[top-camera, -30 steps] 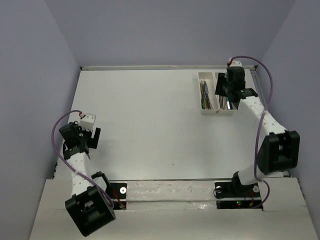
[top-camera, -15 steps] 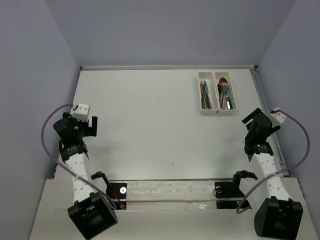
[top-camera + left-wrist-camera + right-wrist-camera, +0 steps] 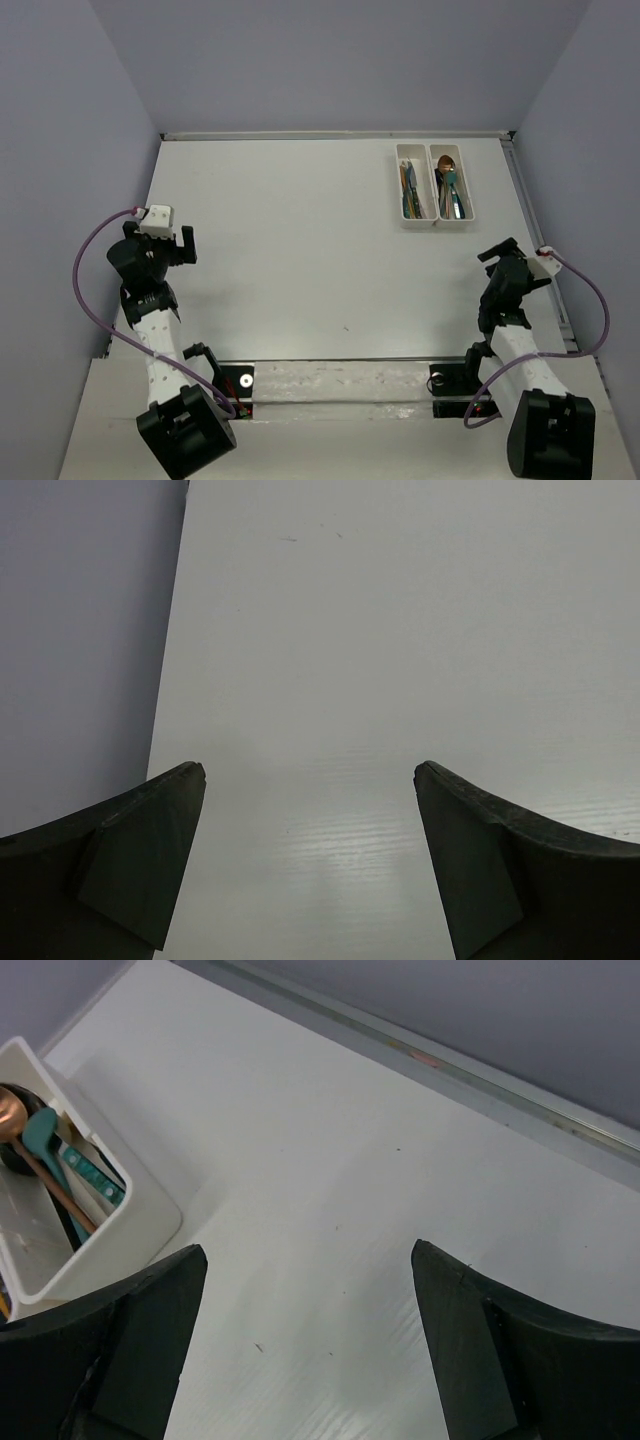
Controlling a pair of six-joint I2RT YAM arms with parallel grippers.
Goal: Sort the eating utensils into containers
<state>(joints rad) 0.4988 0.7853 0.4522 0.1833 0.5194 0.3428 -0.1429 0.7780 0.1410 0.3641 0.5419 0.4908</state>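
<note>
Black grippers (image 3: 308, 770) (image 3: 309, 1250) (both agape), arms (image 3: 152, 322) (image 3: 512, 345) folded.

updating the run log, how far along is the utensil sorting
Done: the eating utensils lie in the two white containers, and none shows loose on the table. In hand: nothing; the left end effector and right end effector are both open and empty. Left: apparently nothing, though the top view is small.

White arms (image 3: 158, 345) — black joints (image 3: 140, 262), purple cables (image 3: 80, 295)

utensils (image 3: 447, 190) in trays (image 3: 420, 223), far right of table (image 3: 300, 250)
</note>
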